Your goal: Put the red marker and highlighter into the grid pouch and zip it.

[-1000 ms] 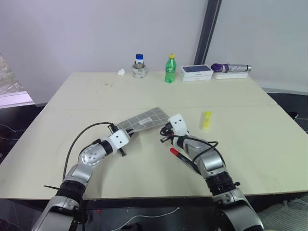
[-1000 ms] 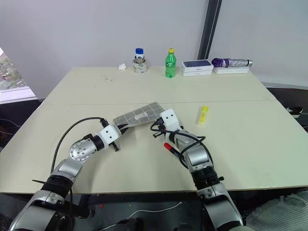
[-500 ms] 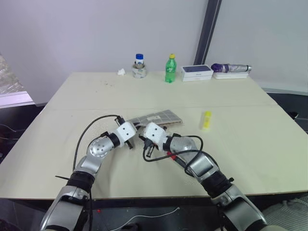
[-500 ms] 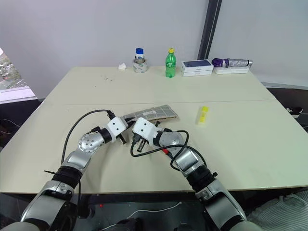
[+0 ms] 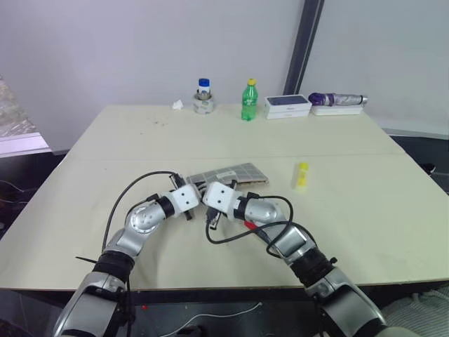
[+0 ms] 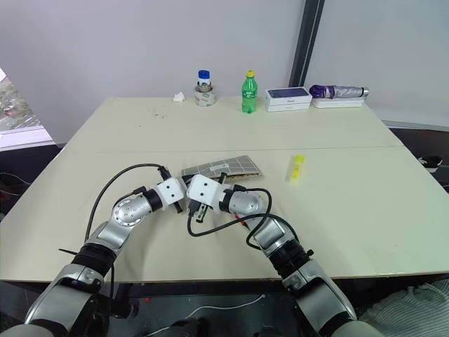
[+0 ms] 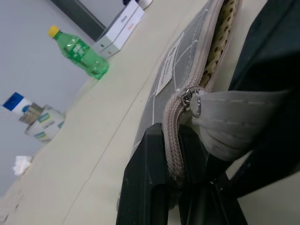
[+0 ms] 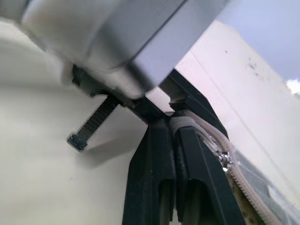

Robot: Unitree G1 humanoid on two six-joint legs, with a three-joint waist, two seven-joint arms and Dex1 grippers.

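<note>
Head view: grid pouch lay mid-table, left gripper and right gripper met at its near end, highlighter well apart, red marker under right arm, left wrist view: fingers clamped on pouch's zipper edge, right wrist view: fingers pinched its fabric tab.

1. Grid pouch: matt grey woven cloth; zipper pull shiny metal.
2. Table: smooth matt cream, probably laminate.
3. Soda bottle: glossy green plastic.
4. Jaws: matt black plastic.
</note>
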